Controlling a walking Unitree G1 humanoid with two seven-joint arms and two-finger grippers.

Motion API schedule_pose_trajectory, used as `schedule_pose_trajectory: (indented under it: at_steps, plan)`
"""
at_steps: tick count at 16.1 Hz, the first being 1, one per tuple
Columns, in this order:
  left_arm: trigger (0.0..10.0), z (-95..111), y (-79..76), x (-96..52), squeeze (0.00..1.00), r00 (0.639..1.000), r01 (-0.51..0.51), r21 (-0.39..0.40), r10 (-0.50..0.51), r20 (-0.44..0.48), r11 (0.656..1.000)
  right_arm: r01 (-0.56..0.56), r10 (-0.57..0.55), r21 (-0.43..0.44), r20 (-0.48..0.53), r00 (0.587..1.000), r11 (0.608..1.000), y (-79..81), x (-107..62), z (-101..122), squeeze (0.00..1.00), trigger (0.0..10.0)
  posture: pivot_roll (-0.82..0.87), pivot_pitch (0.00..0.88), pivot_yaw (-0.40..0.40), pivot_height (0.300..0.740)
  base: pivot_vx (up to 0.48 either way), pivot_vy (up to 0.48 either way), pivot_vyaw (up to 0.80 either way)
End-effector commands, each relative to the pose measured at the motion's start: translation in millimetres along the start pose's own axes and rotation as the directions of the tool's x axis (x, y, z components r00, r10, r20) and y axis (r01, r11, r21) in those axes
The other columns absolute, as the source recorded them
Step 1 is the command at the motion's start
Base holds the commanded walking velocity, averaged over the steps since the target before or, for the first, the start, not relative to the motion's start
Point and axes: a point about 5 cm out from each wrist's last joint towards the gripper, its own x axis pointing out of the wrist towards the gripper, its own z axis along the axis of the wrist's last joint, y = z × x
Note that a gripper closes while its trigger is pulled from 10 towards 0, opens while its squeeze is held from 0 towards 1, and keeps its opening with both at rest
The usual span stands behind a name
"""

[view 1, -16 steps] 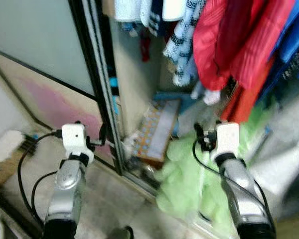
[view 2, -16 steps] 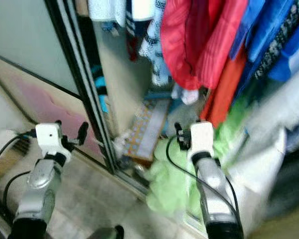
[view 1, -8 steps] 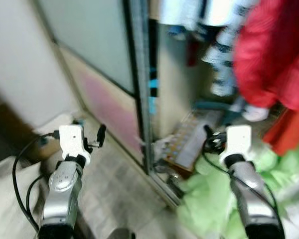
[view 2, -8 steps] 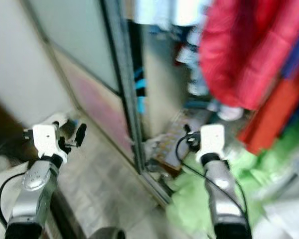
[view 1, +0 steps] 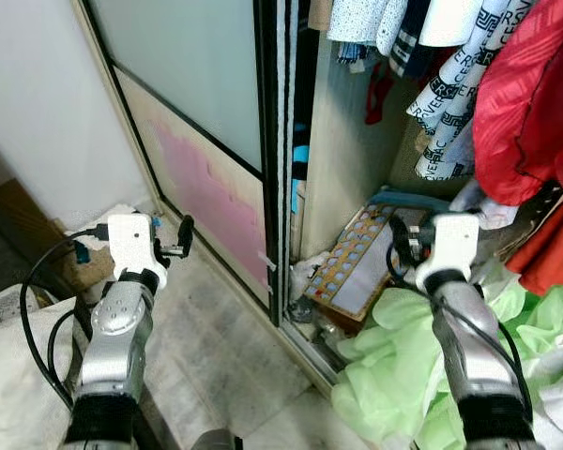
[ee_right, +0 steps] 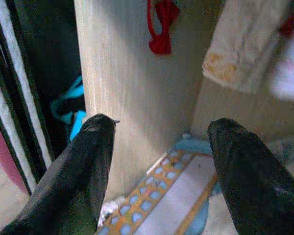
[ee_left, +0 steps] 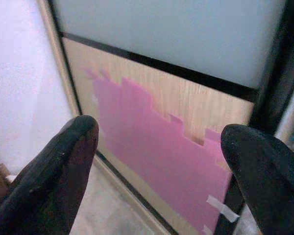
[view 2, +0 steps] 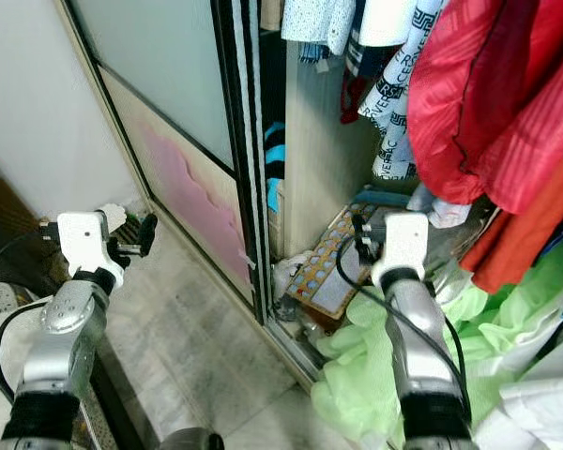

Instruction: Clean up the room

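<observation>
Nearest to the robot, both arms are raised in front of the body. The left gripper (ee_left: 157, 161) has its fingers (ee_left: 63, 166) wide apart and holds nothing; through the gap one sees the sliding door (view 1: 206, 141) with its pink lower panel (ee_left: 157, 166). The right gripper (ee_right: 161, 166) also has the fingers spread wide and empty, and it looks into the open wardrobe.

At the feet of the robot is the pale stone floor (view 1: 225, 356). On the right side, a heap of light green fabric (view 1: 394, 366) lies at the threshold of the wardrobe and spills over the door track (view 1: 310, 342). This looks like the thing to tidy, and it is just below the right arm.

Further in, a flat patterned box (view 1: 352, 272) with blue dots leans on the wardrobe floor, near a wooden partition (ee_right: 137, 73). Above hang a red garment (view 1: 530, 103) and a black and white printed one (view 1: 460, 84).

The risks, as I judge them: the green fabric lies on the track, so it can be caught if the door slides. The right arm is close under the hanging clothes, and a reach forward may snag its cable (view 1: 493, 337) or pull a garment down. Stepping closer, a foot may also slip on the loose fabric
</observation>
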Motion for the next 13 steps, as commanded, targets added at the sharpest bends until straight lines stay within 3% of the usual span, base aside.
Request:
schedule_pose_trajectory:
  at_steps: [1, 5, 8, 10, 13]
  plan:
    - [10.0, -1, 8.8, 2.0, 0.0, 0.999, -0.033, 0.012, 0.033, -0.013, 0.999, -0.008, 0.008, 0.009, -0.006, 1.0, 1.0, 1.4, 2.7, -2, 0.0, 10.0, 0.03, 0.0, 0.004, 0.74, 0.0, 0.0, 0.0]
    - [10.0, 25, 20.2, -4.0, 0.0, 0.995, -0.095, 0.015, 0.094, 0.032, 0.995, -0.003, 0.003, 0.005, -0.004, 1.0, 1.0, -3.5, 6.5, -2, 0.0, 10.0, 0.06, 0.0, 0.0, 0.74, 0.0, 0.0, 0.0]
    - [10.0, 37, 20.2, -10.4, 0.0, 0.992, -0.119, 0.023, 0.117, 0.05, 0.993, -0.004, 0.004, -0.002, 0.002, 1.0, 1.0, -3.9, 5.0, -2, 0.0, 10.0, 0.06, 0.0, 0.009, 0.74, 0.0, 0.0, 0.0]
    - [10.0, 45, 11.3, -15.0, 0.0, 0.994, -0.09, 0.035, 0.088, 0.061, 0.995, 0.004, -0.004, -0.012, -0.003, 1.0, 1.0, -3.9, 1.6, -6, 0.0, 10.0, 0.06, 0.0, 0.028, 0.74, 0.0, 0.0, 0.8]
    - [10.0, 37, -1.1, -17.4, 0.0, 0.998, -0.043, 0.003, 0.043, 0.035, 0.999, 0.009, -0.009, -0.011, -0.012, 1.0, 1.0, -4.0, -5.1, -7, 0.0, 10.0, 0.04, 0.0, 0.013, 0.74, 0.0, 0.0, 0.8]
